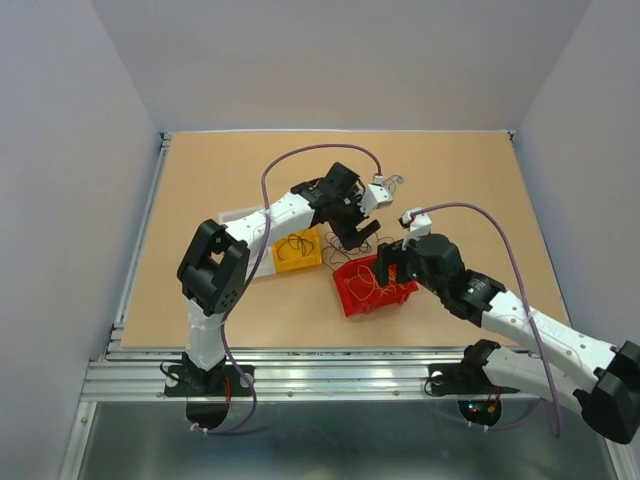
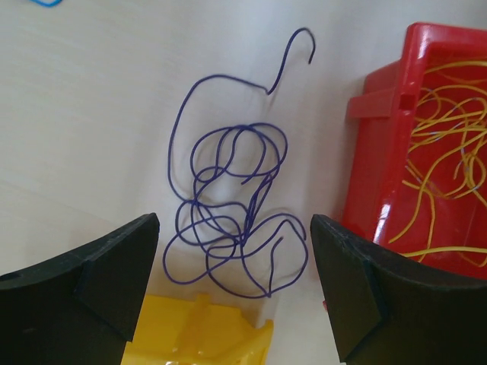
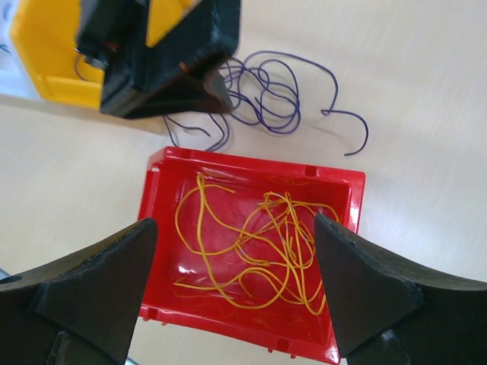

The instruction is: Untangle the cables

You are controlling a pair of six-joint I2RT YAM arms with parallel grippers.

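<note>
A tan table (image 1: 200, 180) sits between pale walls. A loose tangle of blue cable (image 2: 232, 220) lies on the bare table, just beside a red bin (image 3: 342, 182) and a yellow bin (image 2: 198, 334). Inside the red bin lie heaped yellow cables (image 3: 266, 243). The yellow bin seems to hold a few dark loops, too small to be sure. The left gripper (image 2: 234, 228) hovers over the blue cable, jaws wide apart, holding nothing. The right gripper (image 3: 236, 228) hangs over the red bin, jaws also wide, gripping nothing.

One red bin (image 3: 335, 179), one yellow bin (image 2: 190, 334), two blue cable tangles (image 2: 242, 242), one yellow cable bunch (image 3: 283, 228)
</note>
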